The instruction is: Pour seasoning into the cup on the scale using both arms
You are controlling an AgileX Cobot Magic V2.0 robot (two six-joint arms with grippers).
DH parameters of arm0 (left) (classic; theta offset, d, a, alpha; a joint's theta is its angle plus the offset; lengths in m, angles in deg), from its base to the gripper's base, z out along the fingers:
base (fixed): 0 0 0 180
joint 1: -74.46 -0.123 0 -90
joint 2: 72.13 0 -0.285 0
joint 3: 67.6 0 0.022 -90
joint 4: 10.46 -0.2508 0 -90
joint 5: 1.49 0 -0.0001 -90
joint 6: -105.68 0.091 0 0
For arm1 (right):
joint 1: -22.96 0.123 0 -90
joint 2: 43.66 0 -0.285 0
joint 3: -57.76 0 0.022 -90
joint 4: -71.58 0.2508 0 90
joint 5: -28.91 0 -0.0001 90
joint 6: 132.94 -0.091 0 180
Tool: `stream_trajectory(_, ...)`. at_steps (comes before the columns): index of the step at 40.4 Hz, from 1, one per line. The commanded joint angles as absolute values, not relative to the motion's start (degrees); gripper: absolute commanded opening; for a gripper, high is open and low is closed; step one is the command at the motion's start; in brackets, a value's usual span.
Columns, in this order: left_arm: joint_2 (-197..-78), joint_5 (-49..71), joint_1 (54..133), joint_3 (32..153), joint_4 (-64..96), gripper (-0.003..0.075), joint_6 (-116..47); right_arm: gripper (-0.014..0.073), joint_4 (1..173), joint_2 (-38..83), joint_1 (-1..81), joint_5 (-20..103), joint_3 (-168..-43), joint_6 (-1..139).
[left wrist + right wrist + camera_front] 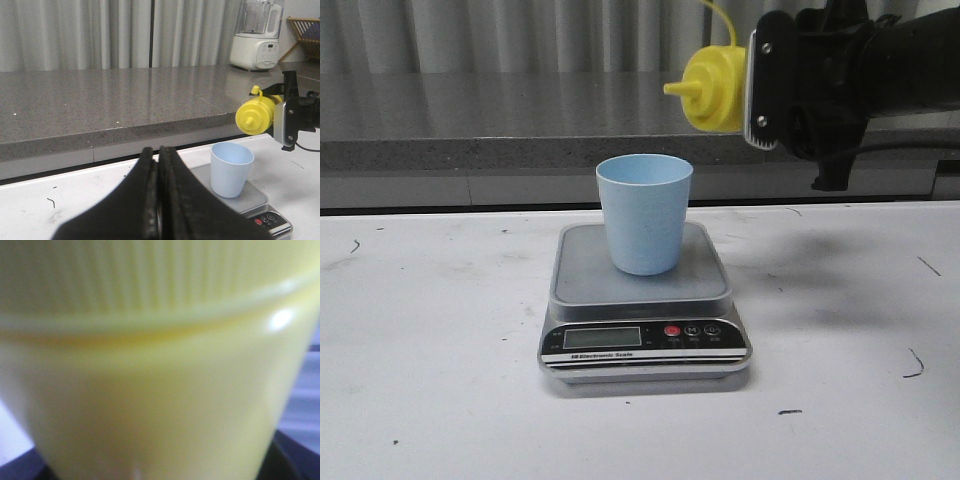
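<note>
The digital kitchen scale sits nearest on the white desk, carrying the pale blue cup. The right claw grips the yellow seasoning bottle sideways, nozzle above the rim. Judging by this, pouring needs a tilt; the left claw is closed, empty and clear, and a blender stands far behind.

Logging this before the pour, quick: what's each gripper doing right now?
Left gripper: closed, holding nothing.
Right gripper: closed on the seasoning bottle, tipped sideways above the cup.

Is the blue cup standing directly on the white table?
No, the cup stands upright on the platform of the scale, which itself rests on the table.
</note>
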State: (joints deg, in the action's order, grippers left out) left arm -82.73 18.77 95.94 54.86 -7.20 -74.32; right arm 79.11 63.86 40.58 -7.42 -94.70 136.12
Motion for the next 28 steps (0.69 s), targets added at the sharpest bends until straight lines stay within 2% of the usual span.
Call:
stream_trajectory(1,-83.4,13.8,95.9,56.4,-6.6,-0.002,-75.0,0.0118,78.5,62.0,40.3,-18.4,-96.9,141.4)
stream_trajectory(13,-83.4,13.8,95.9,56.4,-6.6,-0.002,-75.0,0.0118,78.7,62.5,40.3,-19.7,-96.9,140.1)
stream_trajectory(22,-83.4,13.8,95.9,56.4,-6.6,-0.002,-75.0,0.0118,85.2,62.2,40.5,-23.9,-96.9,122.6)
stream_trajectory(28,-83.4,13.8,95.9,56.4,-6.6,-0.002,-75.0,0.0118,95.2,62.2,41.5,-28.4,-96.9,109.2)
